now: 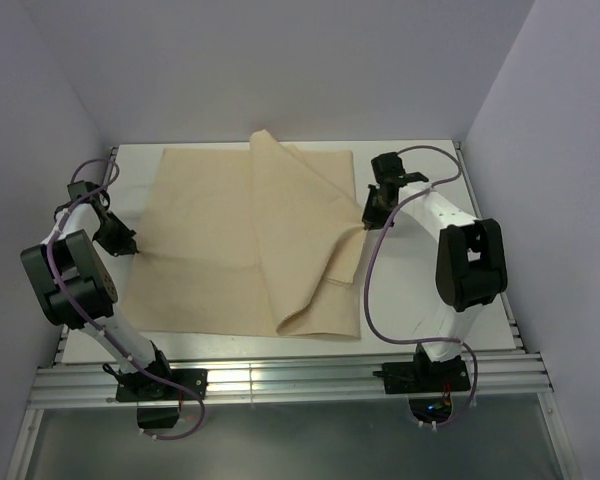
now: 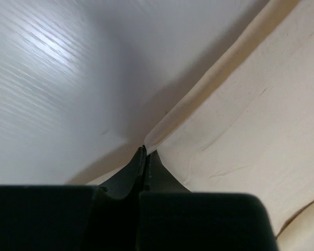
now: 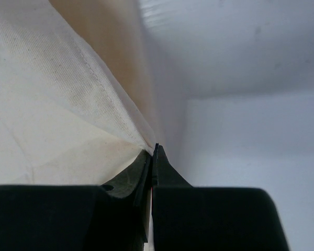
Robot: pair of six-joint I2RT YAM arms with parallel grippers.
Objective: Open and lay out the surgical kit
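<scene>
One wrap (image 1: 250, 240), tan, stretched between both pairs of fingers. Left fingers (image 2: 133, 170) pinch its left edge; right fingers (image 3: 165, 170) pinch its right corner. Raised fold mid-sheet; anything beneath is hidden. White desk (image 1: 140, 190), pale walls (image 1: 280, 60).

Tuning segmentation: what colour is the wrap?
The wrap is plain tan, unpatterned; top external view shows it best.
</scene>
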